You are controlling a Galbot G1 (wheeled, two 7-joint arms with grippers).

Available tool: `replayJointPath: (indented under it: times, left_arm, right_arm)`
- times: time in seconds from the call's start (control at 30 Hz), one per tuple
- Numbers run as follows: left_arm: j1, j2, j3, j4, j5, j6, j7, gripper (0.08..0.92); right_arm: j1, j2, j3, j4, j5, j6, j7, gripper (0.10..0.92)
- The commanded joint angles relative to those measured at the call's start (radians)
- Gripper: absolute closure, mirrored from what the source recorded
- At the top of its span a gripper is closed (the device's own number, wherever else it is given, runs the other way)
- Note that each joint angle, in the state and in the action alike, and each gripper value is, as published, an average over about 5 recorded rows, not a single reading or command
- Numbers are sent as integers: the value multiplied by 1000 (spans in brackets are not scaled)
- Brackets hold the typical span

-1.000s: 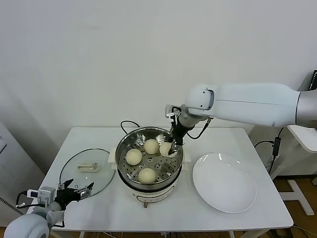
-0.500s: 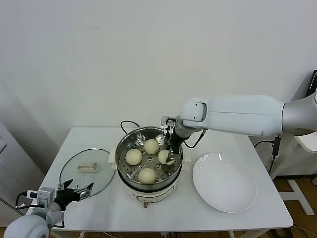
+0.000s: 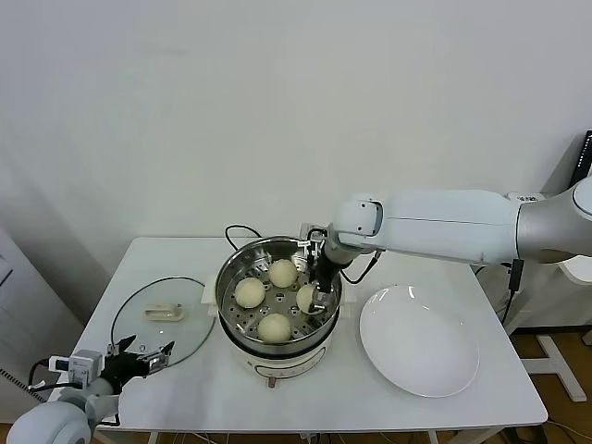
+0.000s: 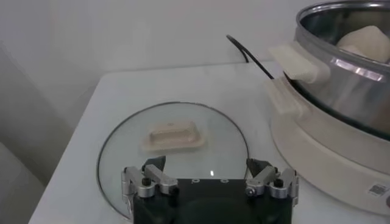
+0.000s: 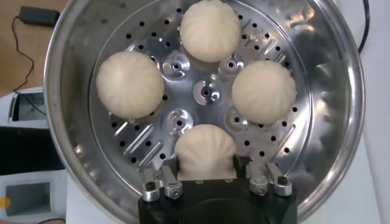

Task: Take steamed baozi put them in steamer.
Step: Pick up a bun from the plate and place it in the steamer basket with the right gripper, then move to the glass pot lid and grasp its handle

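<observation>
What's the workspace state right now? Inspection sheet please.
Surface: white table, items resting flat.
Job's things: four baozi all on the perforated tray of the steamer; plate empty.
Clutter: glass lid lying beside the steamer.
Hands: right hand down inside the steamer, fingers straddling the fourth bun; left hand open, at the table's near edge by the lid.
Cables: black cord behind the steamer.
Surroundings: plain white wall; some wooden floor seen.
</observation>
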Motion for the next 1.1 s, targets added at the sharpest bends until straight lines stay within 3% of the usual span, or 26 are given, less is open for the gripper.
replayJointPath:
  times: [0.03, 0.37, 0.7, 0.9, 1.1]
  left_arm:
    - [0, 1, -2, 0, 0, 0, 0, 177]
    - [-11, -7, -8, -1, 2, 2, -3, 177]
    - [-29, -18, -29, 3, 4, -11, -1, 177]
    - [-26, -13, -37, 13, 34, -53, 5, 177]
    - [-13, -12, -47, 17, 141, -110, 10, 177]
  right_arm:
    - [20, -60, 72, 6, 22, 1, -21, 232]
    - [-66, -284, 307, 30, 45, 78, 14, 203]
    - [-568, -511, 896, 64, -12, 307, 289, 203]
    - [-947, -544, 1294, 132, -112, 421, 517, 203]
    - [-1388, -426, 1734, 195, -314, 501, 643, 203]
